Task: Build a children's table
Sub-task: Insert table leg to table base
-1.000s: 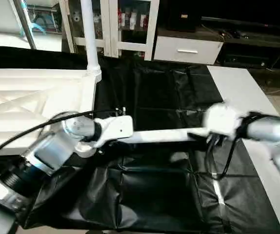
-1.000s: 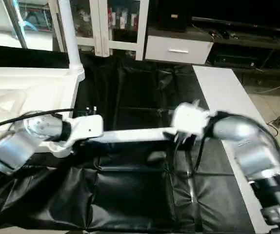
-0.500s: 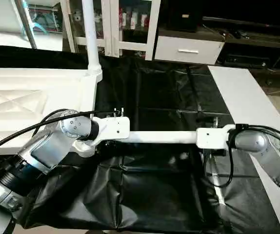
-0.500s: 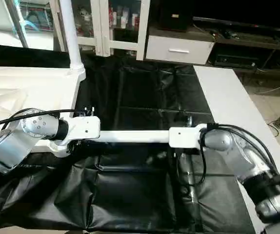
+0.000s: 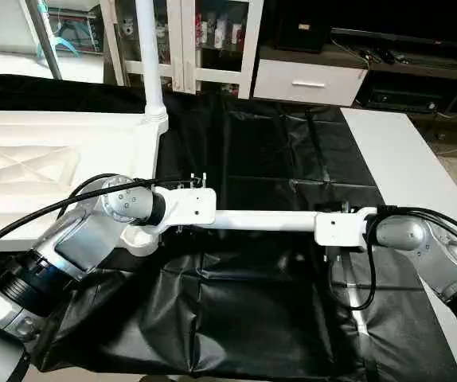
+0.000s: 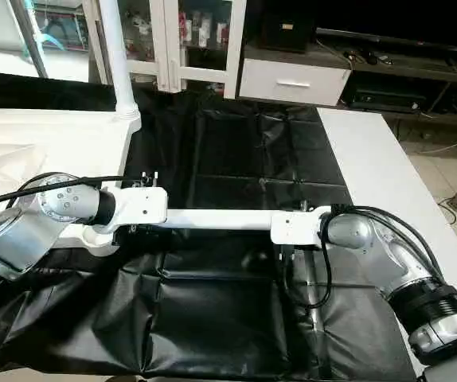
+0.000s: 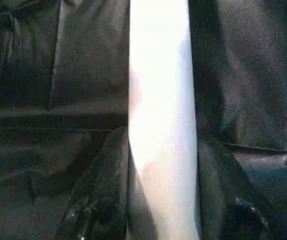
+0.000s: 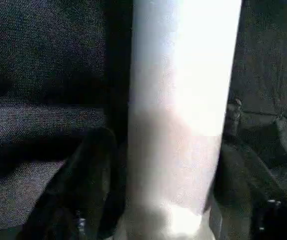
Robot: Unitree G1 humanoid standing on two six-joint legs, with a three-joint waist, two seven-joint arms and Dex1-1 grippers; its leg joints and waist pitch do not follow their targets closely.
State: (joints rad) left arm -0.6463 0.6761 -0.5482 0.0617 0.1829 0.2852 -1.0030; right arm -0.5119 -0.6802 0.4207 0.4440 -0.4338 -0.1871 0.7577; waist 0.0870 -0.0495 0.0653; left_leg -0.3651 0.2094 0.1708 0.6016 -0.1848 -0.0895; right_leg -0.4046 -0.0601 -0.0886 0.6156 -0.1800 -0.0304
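Both grippers, left gripper (image 7: 161,220) and right gripper (image 8: 171,200), are grasping one long white tapered plastic leg (image 5: 264,220) level above the black-draped table (image 5: 276,143), seemingly for socketing into the white ribbed tabletop (image 5: 53,167).

A long white leg (image 5: 264,220) lies level across the middle, spanning from the left pincer (image 5: 182,231) to the right pincer (image 5: 338,239) like a bar, and both silver forearms block the near corners. Beyond that bar the black-draped surface (image 5: 268,151) lies open right up to the cabinets. Nearer than the bar there is a wide bare stretch of creased black cloth too. On the left the white tabletop (image 5: 61,171) fills the side, with one upright leg (image 5: 150,60) standing in its far corner socket, a post to steer around. On the right a white slab (image 5: 404,155) borders the cloth, bare.
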